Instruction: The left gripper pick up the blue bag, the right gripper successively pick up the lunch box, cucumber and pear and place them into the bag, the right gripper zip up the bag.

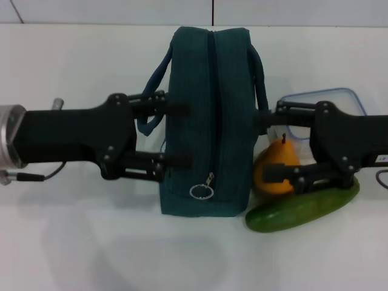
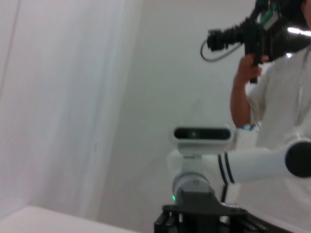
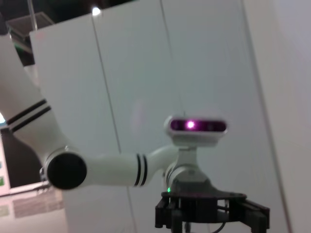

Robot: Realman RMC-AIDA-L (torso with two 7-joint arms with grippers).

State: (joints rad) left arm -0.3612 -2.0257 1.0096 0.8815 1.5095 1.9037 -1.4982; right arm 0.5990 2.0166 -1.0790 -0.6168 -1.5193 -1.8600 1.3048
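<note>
Blue bag [image 1: 209,121] is standing zipped mid-tabletop [image 1: 73,242], long axis running away from the robot, left claw [image 1: 176,136] moving open above its left flank and right claw [image 1: 267,148] open over pear [image 1: 276,170] beside cucumber [image 1: 303,209].

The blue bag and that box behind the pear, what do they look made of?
The blue bag looks like woven fabric: matte, soft loop handles, a zipper with a metal ring pull. The lunch box seems to be clear plastic with a blue-rimmed see-through lid, mostly hidden behind the right gripper.
</note>
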